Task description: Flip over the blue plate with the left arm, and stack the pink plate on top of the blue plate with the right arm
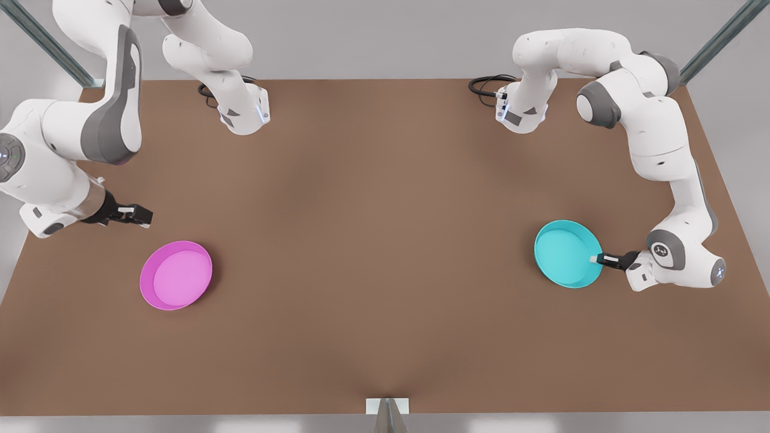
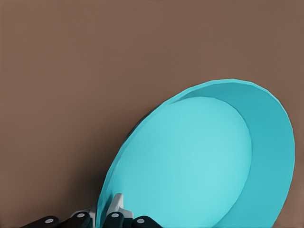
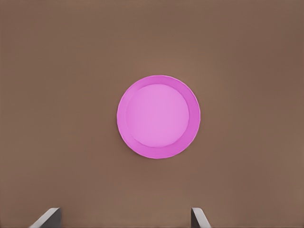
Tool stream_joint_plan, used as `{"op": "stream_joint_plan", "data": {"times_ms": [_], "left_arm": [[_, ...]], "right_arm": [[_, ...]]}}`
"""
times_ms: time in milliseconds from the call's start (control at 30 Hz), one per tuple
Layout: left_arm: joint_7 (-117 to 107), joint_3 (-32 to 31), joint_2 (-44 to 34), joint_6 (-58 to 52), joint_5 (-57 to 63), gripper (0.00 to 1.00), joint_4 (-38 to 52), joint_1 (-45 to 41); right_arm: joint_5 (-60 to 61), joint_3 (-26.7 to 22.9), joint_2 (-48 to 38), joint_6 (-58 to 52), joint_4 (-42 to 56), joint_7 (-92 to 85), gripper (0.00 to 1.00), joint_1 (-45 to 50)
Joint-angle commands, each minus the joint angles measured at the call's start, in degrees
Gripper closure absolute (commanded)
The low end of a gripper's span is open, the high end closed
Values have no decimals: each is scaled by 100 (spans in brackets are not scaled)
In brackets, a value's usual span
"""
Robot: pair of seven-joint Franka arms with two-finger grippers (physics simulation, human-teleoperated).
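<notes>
at the front view's right, the blue plate [image 1: 565, 252] is pinched at its rim by the left gripper [image 1: 597, 259]; in the left wrist view the plate [image 2: 199, 161] is seen flat on the worktop, the rim clamped between the fingers [image 2: 116, 209]. at the lower left of the front view the pink plate [image 1: 175, 275] lies flat on the worktop [image 1: 385, 240], with the right gripper [image 1: 141, 215] just above it in the frame; in the right wrist view its fingers [image 3: 46, 218] are seen spread wide and empty.

Brown table [image 1: 373, 252], pink plate [image 1: 175, 275] lying flat on it, blue plate [image 1: 565, 252] flat too

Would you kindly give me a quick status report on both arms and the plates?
Left gripper shut on the blue plate rim, plate still flat on the table. Right gripper open, apart from the pink plate, which lies open side up on the table. Nothing between them.
</notes>
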Motion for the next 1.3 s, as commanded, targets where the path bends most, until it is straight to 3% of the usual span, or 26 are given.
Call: {"op": "stream_joint_plan", "data": {"times_ms": [0,367,667,1000,1267], "left_arm": [[-2,0,0,-8,-48,75,0,0],[-845,27,-492,-755,57,77,246,-571],[-4879,27,-1661,-993,963,77,307,-2856],[-9019,18,-1415,-387,2491,77,853,-5308],[-10180,18,-1354,-298,4539,77,1064,-6231]], "right_arm": [[0,0,0,-9,1,0,0,5],[9,-26,369,-168,361,-167,0,-4],[0,-35,386,-106,361,-194,0,-30],[0,-35,439,43,379,-326,0,-48],[9,-35,413,17,335,-308,0,-56]]}}
